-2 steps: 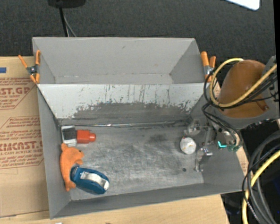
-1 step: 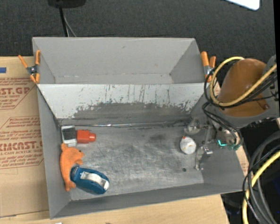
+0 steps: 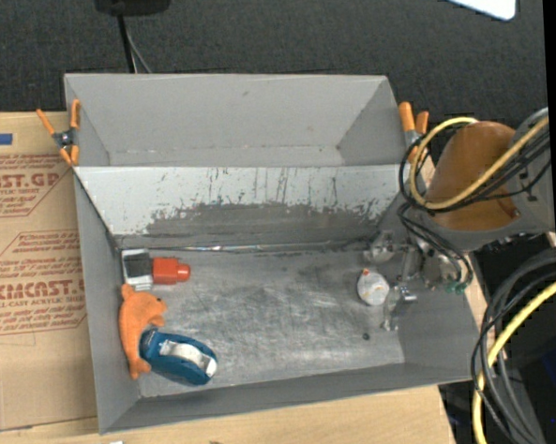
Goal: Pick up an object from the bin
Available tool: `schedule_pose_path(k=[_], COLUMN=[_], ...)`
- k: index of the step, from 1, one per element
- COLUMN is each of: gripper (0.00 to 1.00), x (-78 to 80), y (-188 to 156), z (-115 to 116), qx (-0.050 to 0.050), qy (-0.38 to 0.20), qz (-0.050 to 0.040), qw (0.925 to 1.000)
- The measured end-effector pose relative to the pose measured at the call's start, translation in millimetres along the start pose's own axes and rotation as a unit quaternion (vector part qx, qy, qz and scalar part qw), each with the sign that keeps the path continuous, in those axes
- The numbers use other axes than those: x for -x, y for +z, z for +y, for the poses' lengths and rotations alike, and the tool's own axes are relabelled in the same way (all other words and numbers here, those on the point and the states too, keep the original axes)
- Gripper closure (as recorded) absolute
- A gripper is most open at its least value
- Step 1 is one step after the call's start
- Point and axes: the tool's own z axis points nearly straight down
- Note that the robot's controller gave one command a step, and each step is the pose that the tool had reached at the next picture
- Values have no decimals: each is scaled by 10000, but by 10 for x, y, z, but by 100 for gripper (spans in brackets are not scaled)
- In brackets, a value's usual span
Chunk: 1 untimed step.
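My gripper (image 3: 396,292) is low at the bin's right side, close to the floor by the right wall. A small whitish round piece (image 3: 371,287) sits right against its left side; I cannot tell whether it is a loose thing or part of the gripper. The loose things lie far off at the left: a white tube with a red cap (image 3: 156,269) by the left wall, an orange rubbery figure (image 3: 138,323) below it, and a blue and white tape dispenser (image 3: 178,358) in the front left corner, touching the orange figure.
The arm with its orange cover and yellow cables hangs over the bin's right rim. Bare scratched floor stretches between the gripper and the three things at the left. The sloped back wall rises behind.
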Motion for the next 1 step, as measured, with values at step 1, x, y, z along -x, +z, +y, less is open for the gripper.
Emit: schedule_pose_path(k=[1], gripper=[100], x=[-54], y=[375], z=[-44], qx=[9], qy=[-119], qz=[24], qw=[9999])
